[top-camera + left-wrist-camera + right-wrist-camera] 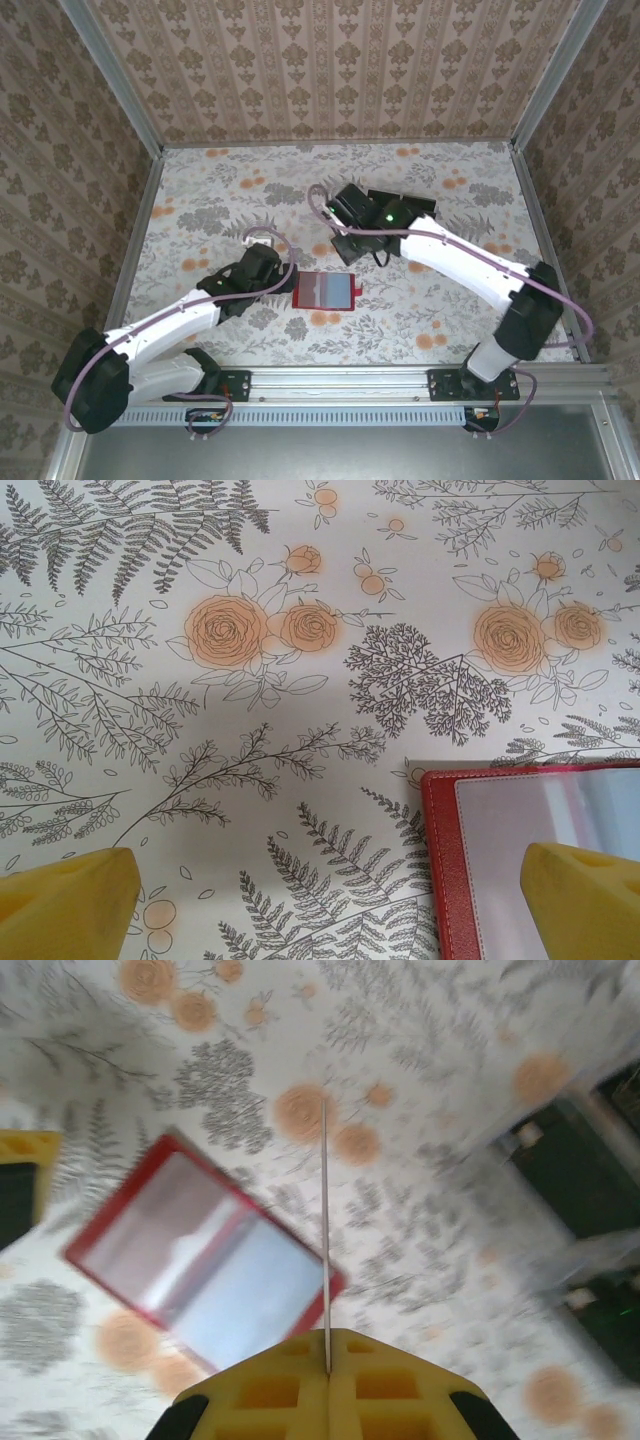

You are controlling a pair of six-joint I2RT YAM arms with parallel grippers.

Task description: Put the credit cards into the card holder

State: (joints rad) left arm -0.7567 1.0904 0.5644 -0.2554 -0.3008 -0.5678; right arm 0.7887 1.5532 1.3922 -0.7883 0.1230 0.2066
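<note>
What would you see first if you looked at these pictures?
The red wallet stands out first, lying open in the middle of the flowery table. Next comes the right gripper, shut on a card that shows edge-on as a thin line close by the wallet. The left gripper hangs open over the wallet's left edge.

The tabletop (455,305) is covered with a pale sheet printed with orange roses (225,630) and grey fern fronds (110,540). Walls (330,70) papered in beige with a striped damask pattern close it in at the back and on both sides. Bare metal posts (110,75) run along the corners where the walls meet. A slotted aluminium rail (340,380) crosses the near edge, with a plain grey surface (350,455) just beyond it. The light is soft and even, leaving only faint shadows on the print.
</note>
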